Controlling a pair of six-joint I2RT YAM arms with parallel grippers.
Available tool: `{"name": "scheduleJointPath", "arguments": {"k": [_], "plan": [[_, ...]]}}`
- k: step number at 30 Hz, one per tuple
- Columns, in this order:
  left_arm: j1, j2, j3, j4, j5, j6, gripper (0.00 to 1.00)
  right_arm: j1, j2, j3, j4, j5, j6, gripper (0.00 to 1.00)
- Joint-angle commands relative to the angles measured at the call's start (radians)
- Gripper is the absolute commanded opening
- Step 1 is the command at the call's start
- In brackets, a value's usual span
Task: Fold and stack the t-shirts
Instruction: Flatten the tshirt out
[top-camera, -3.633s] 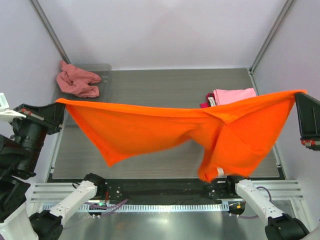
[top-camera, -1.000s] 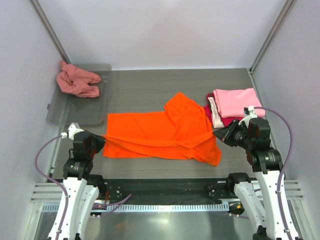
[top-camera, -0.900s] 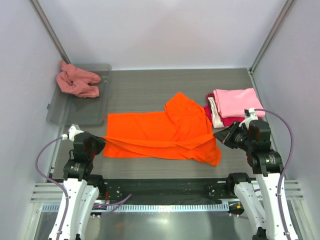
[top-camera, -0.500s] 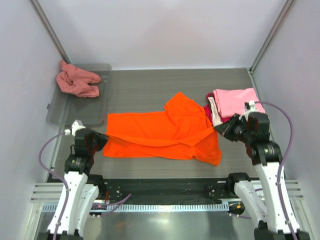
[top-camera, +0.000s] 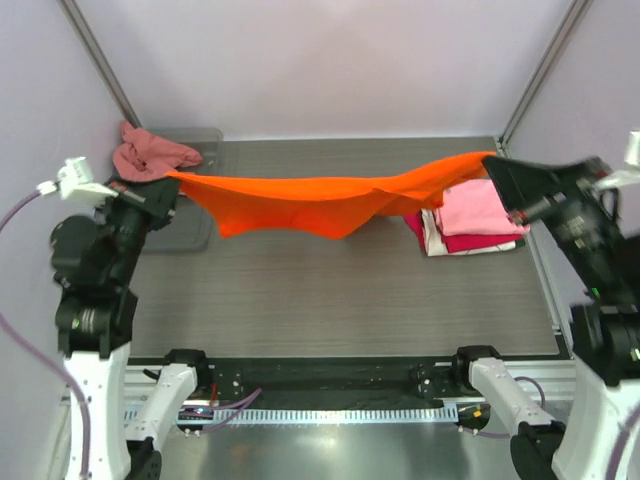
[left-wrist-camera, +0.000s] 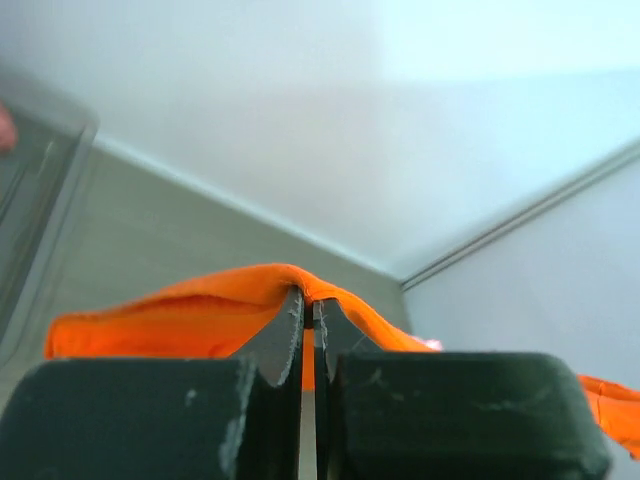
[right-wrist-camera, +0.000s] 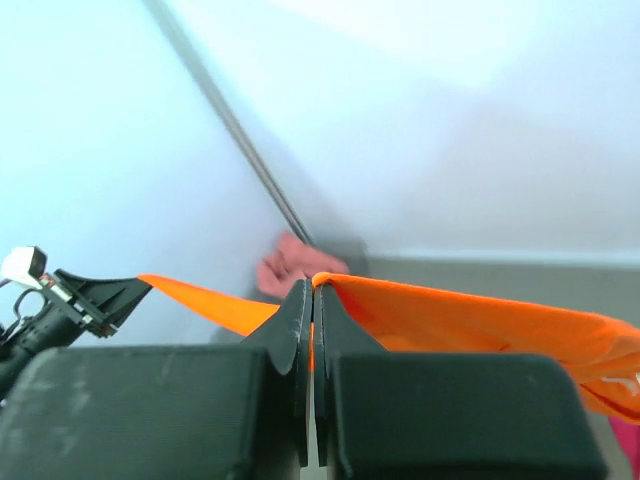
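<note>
The bright orange t-shirt (top-camera: 320, 198) hangs stretched in the air between both arms, sagging in the middle. My left gripper (top-camera: 172, 180) is shut on its left end, and the cloth (left-wrist-camera: 200, 310) drapes over the closed fingertips. My right gripper (top-camera: 492, 160) is shut on the right end, with orange fabric (right-wrist-camera: 470, 320) running away from its jaws. A folded light pink t-shirt (top-camera: 475, 212) lies on a folded crimson red one (top-camera: 470, 242) at the right. The dusty salmon-pink t-shirt (top-camera: 150, 156) lies crumpled in the tray.
A clear grey plastic tray (top-camera: 205, 142) stands at the back left, partly hidden behind the left arm. White walls and metal frame posts (top-camera: 92, 50) close in the grey table (top-camera: 340, 290). The arm bases sit along the near edge.
Both arms have risen, lifting the orange t-shirt off the table, where it lay half a second ago. It now hangs taut toward the back.
</note>
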Motion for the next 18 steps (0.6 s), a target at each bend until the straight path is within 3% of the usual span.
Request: {"name": "scheduleJointPath", "arguments": {"k": [1,5,9,14,18], "plan": [[0.005,-0.082,0.098,0.001,0.075,0.042,0.00,0.000,-0.067,0.097,0.071,-0.071,-0.017,0.01],[0.004,-0.107,0.202,-0.034,0.103,0.038,0.00,-0.002,-0.103,0.189,0.097,-0.065,-0.008,0.01],[0.004,-0.064,0.262,-0.082,0.043,0.039,0.00,0.000,-0.077,0.277,0.102,-0.051,-0.002,0.01],[0.004,0.063,0.180,-0.080,-0.007,0.018,0.00,0.000,0.050,0.211,0.097,0.019,0.016,0.01],[0.004,0.211,0.077,0.013,-0.005,0.000,0.00,-0.002,0.213,0.095,0.160,0.027,0.030,0.01]]}}
